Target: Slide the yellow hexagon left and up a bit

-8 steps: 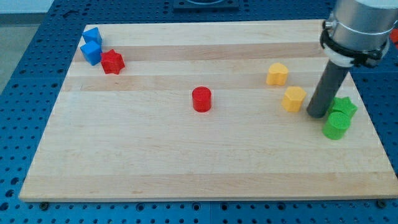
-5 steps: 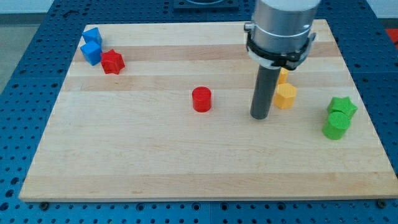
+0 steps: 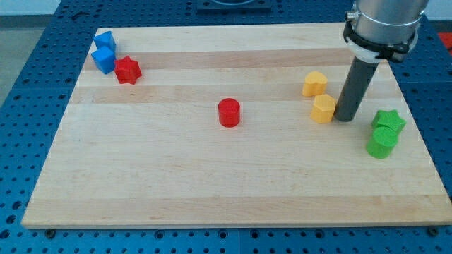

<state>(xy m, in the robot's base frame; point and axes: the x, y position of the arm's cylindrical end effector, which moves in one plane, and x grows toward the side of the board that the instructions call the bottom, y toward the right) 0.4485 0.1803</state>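
Observation:
The yellow hexagon [image 3: 324,109] lies on the wooden board [image 3: 176,176] at the view's right of centre. My tip [image 3: 345,117] stands right against its right side, touching or nearly touching it. A second yellow block [image 3: 315,83], heart-like in shape, sits just above the hexagon towards the view's top.
A red cylinder [image 3: 229,112] stands at mid-board. A green star [image 3: 389,121] and a green cylinder [image 3: 381,142] sit together at the right edge. Two blue blocks [image 3: 104,51] and a red star [image 3: 128,70] cluster at the top left corner.
My tip swung from the right of the hexagon over to its left, then back to its right side. The yellow hexagon has shifted slightly left and up.

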